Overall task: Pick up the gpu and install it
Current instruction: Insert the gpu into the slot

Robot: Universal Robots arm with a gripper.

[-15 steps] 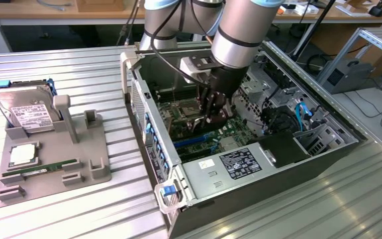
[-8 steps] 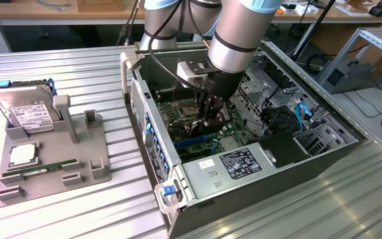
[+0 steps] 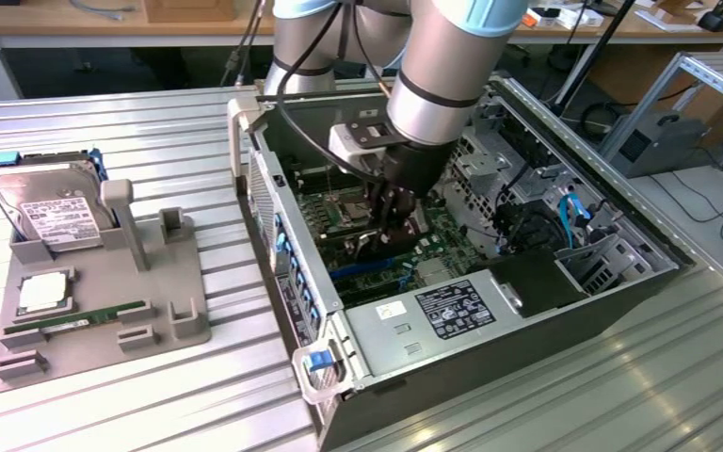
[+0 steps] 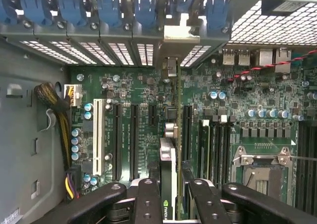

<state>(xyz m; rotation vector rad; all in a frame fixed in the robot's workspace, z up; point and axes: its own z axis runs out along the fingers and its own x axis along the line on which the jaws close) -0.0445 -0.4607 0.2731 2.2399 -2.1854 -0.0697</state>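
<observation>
Green board below me: my gripper (image 4: 168,196) is clamped partway closed on the gpu (image 4: 168,179), held edge-on inside the computer case (image 3: 375,348), over a slot (image 4: 185,132); seating it calls for straight, square downward pressure

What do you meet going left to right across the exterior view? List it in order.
Hard drive upright in the grey holder tray, then the open computer case's near wall, the gripper holding the gpu over the motherboard, then the blue cable.
</observation>
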